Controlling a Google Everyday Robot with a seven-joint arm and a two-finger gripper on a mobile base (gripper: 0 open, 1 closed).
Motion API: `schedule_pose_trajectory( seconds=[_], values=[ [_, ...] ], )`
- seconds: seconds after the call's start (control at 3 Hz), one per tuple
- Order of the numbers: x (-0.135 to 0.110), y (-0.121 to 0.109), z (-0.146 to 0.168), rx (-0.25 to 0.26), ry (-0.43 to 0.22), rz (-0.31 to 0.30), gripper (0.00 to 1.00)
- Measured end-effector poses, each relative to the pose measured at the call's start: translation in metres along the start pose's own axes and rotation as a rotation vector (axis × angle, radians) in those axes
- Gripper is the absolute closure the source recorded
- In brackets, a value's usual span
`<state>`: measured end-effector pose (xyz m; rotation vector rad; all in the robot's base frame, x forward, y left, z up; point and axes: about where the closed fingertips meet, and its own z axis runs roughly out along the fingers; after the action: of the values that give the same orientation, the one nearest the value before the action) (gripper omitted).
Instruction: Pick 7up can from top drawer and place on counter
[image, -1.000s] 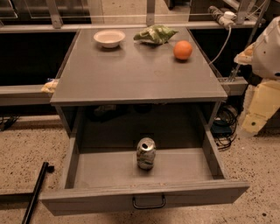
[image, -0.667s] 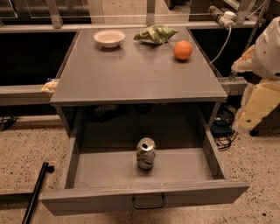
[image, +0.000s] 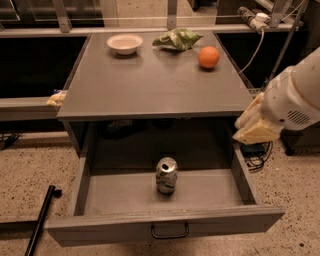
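The 7up can (image: 166, 175) stands upright in the middle of the open top drawer (image: 125, 197), silvery with a pull-tab top. The drawer is pulled fully out, with its dark handle (image: 170, 231) centred on the front panel. The counter (image: 150, 80) is the flat grey cabinet top above it. My white arm (image: 295, 95) comes in from the right. Its cream-coloured gripper end (image: 254, 125) hangs over the drawer's right wall, just below the counter's front right corner, well to the right of and above the can.
On the counter's far edge are a white bowl (image: 125, 43), a crumpled green bag (image: 177, 38) and an orange (image: 208, 57). A black rod (image: 40, 220) lies on the floor at the left. Cables (image: 257, 150) sit on the floor at the right.
My arm has moved left and forward, from beside the cabinet to over the drawer's right wall. The can and drawer have not moved.
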<state>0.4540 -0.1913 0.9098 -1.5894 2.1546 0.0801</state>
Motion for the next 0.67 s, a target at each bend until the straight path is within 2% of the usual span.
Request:
schedule_pose_trajectory(
  seconds=[0.33,0.67],
  values=[
    [-0.014,-0.003,0.052,-0.008,-0.131,0.033,0.89],
    [-0.021,-0.014,0.052,0.033,-0.154,0.037,1.0]
  ],
)
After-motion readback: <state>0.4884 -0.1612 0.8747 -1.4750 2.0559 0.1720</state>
